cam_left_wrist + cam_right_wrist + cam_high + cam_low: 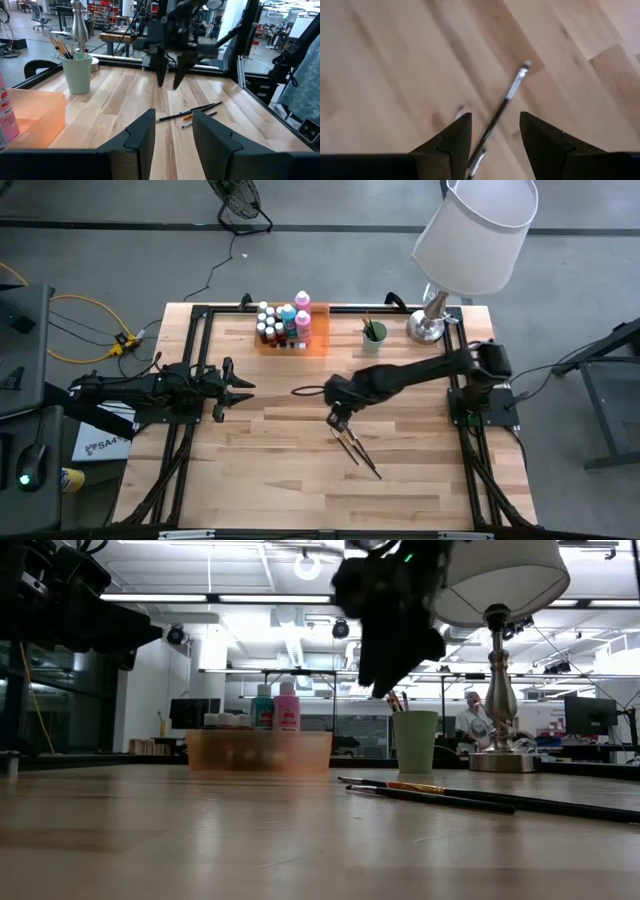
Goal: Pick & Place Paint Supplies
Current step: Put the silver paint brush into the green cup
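On the desk (280,470), paint bottles (283,323) stand in a tray (318,338) at the back edge. Right of it sits a cup (374,337) holding brushes, then a lamp (432,320). Three paintbrushes (357,452) lie mid-desk, under the right hand (336,419). The left hand (238,388) hangs at the left side.

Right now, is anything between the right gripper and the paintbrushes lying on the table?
Nothing visible. The right gripper hangs open just above the upper ends of the paintbrushes, which lie on bare wood of the table. In the right wrist view one brush runs straight between the fingers. The orange tray and green cup stand farther back.
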You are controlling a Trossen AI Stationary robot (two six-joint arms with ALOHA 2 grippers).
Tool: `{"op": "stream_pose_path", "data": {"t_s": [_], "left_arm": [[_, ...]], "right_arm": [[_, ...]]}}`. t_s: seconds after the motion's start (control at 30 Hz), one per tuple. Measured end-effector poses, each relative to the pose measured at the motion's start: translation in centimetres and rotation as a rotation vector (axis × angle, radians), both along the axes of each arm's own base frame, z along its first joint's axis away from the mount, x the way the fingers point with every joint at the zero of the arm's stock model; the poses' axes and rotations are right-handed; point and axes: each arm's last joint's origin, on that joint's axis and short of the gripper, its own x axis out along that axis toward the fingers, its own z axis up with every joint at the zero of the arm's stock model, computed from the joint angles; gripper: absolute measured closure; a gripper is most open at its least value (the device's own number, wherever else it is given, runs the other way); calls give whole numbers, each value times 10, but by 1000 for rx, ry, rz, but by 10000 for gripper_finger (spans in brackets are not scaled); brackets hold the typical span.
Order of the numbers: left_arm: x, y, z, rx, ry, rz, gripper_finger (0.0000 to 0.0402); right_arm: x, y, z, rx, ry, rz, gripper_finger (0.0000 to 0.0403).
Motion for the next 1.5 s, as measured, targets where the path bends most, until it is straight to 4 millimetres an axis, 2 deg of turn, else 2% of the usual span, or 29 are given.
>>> {"op": "stream_pose_path", "data": {"t_s": [0.27,0.43,0.53,1.27,1.37,1.5], "left_arm": [[0,0,0,0,0,0,275],[0,0,0,0,1,0,275],[0,0,0,0,0,0,275],[0,0,0,0,1,0,275],[0,0,0,0,1,0,275],[0,0,0,0,1,0,275]], "right_arm": [[39,-19,-31,-26,111,-61,243],[51,-33,-54,-31,162,-95,243],[53,-38,-63,-33,188,-104,243],[60,-39,-84,-51,206,-112,244],[61,-39,-88,-40,212,-108,258],[61,-41,-91,-28,215,-106,295]]}}
